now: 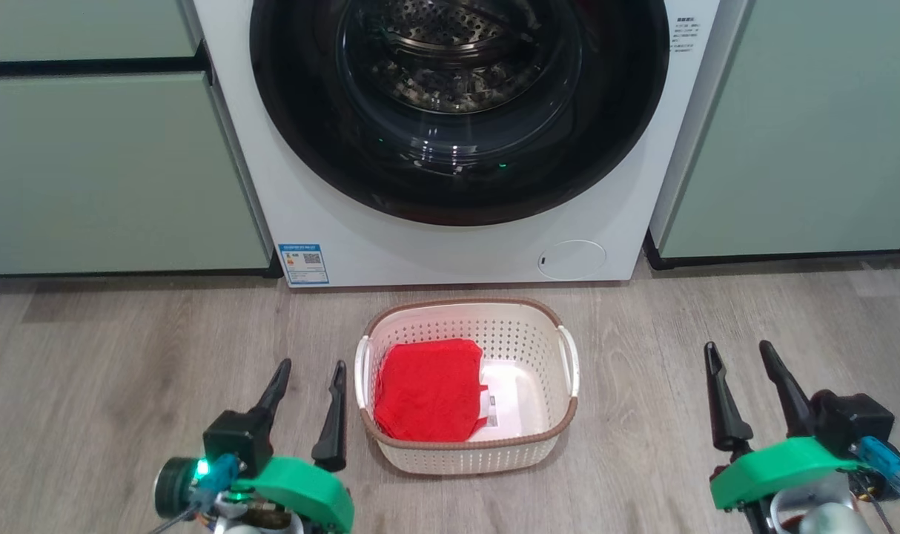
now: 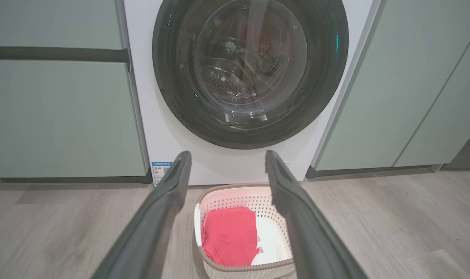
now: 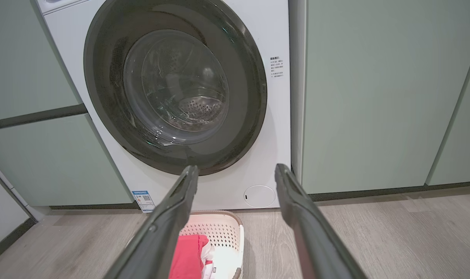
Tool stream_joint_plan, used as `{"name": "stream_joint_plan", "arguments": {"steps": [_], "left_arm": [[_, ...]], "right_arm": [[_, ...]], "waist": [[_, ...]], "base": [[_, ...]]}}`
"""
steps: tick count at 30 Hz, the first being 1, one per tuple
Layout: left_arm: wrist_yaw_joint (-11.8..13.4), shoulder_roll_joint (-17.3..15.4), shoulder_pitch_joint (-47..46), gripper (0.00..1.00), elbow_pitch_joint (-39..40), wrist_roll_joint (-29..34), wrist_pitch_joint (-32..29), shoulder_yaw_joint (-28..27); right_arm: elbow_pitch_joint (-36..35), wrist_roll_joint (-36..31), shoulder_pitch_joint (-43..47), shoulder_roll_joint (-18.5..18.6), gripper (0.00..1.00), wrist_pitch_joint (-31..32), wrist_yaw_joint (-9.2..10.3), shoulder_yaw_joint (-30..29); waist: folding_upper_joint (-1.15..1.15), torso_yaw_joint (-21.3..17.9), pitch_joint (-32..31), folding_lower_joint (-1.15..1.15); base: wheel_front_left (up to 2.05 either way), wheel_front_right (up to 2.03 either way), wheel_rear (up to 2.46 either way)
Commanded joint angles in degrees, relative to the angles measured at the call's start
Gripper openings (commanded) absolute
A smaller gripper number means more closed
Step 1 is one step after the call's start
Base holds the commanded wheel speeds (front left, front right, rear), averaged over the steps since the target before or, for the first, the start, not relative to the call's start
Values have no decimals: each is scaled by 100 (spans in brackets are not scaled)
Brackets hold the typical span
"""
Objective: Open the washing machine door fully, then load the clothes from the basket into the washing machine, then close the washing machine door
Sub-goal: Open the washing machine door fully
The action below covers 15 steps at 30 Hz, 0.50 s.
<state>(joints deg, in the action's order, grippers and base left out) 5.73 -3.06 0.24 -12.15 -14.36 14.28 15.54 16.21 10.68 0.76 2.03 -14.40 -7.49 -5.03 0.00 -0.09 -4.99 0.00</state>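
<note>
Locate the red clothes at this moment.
In the head view the clothes lie in the left half of the basket, on the floor before the washing machine, between the left gripper and the right gripper.

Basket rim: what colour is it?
Brown, with a woven look. The basket rim shows best in the head view.

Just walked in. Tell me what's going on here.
Nothing is being handled yet. The robot faces the washing machine, whose door is shut. The basket sits on the floor in front of it, with the red clothes lying in its left half. The left gripper and right gripper are both open and empty, low on either side of the basket, touching nothing. Opening the door has not begun.
</note>
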Motion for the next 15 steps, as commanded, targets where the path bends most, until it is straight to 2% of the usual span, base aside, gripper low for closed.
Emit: {"name": "stream_joint_plan", "arguments": {"steps": [1,8,15], "left_arm": [[-24,18,-205,100,180,-25,72,-215],[-42,18,-177,100,166,23,72,-236],[-53,18,-157,100,174,25,72,-213]], "right_arm": [[-169,25,-232,85,100,-60,0,151],[-156,29,-217,85,100,-60,0,107],[-138,26,-191,85,100,-60,0,98]], "waist": [[0,-11,-1,0],[0,-25,-15,0],[0,-11,-42,0]], "base": [[0,0,0],[38,38,-76],[94,94,-188]]}}
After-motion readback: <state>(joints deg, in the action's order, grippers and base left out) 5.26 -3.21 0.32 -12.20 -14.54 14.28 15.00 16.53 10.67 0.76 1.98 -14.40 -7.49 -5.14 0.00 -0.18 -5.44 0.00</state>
